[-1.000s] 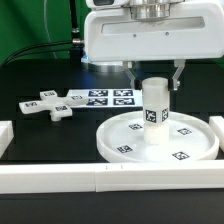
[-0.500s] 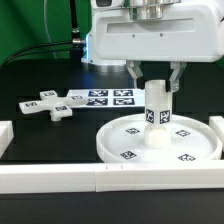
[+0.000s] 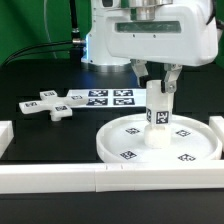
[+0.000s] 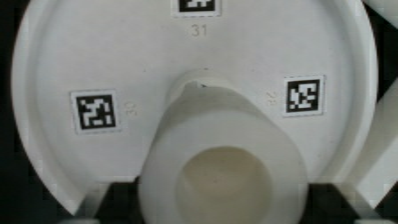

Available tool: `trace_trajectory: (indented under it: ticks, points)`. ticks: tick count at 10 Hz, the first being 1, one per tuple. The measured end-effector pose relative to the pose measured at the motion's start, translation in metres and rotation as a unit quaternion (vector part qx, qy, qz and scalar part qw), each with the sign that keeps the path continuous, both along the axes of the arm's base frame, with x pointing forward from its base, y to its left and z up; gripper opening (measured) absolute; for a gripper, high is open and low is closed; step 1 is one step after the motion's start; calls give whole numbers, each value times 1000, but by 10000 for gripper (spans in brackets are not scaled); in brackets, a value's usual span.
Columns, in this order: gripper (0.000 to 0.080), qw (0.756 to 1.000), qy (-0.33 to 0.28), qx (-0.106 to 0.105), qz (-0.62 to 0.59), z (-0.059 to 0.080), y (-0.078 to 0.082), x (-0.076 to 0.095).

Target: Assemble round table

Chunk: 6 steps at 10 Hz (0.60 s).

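Holding the short cylinder leg (image 3: 157,118) by its upper part, my gripper (image 3: 158,92) is half closed, one finger on each side of it. The leg stands on the middle of the large round disc (image 3: 108,143), and in the exterior view it looks a little tilted. In the wrist view I see the leg's rounded top between my two dark fingertips (image 4: 121,200), and under it the disc with its square tags.

The cross-shaped foot piece (image 3: 47,104) lies flat on the black table (image 3: 40,135), well apart from the disc, toward the exterior view's left. The marker board (image 3: 108,97) lies between the foot piece and my arm, behind the disc. A long white border rail (image 3: 60,180) runs along the front, just beside the disc's rim. Nothing stands between my fingers and the leg.
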<state>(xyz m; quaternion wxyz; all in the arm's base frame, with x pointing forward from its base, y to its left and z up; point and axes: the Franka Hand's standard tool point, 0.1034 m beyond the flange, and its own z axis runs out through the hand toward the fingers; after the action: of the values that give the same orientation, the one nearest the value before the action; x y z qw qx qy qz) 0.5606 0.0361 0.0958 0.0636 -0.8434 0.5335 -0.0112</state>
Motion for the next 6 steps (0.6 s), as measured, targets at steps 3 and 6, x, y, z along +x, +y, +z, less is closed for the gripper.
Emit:
trace_trajectory:
  ticks: [3,6]
  points:
    - [400,998,6,14,-53,0,2,-1]
    - [621,1000,4,13,-6,1,3,1]
